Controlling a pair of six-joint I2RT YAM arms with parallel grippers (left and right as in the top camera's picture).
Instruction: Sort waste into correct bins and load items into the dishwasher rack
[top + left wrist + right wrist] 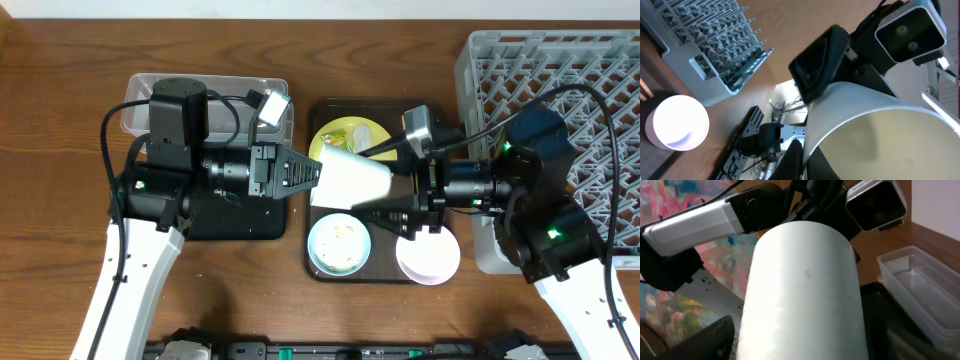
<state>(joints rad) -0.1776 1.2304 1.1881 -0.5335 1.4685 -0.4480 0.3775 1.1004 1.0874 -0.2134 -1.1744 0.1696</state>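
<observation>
The small white cup hangs on its side above the dark brown serving tray. My left gripper is shut on the cup's rim, one finger inside and one outside. My right gripper is open, its fingers spread either side of the cup's body; a gap shows at the left finger. The cup fills both wrist views. On the tray lie the yellow plate with the snack wrapper, the light blue bowl holding rice scraps, and the pinkish-white bowl. Chopsticks are partly visible.
The grey dishwasher rack stands at the far right, partly under my right arm. The clear tub sits at the back left, also seen in the right wrist view. The black tray lies in front of it.
</observation>
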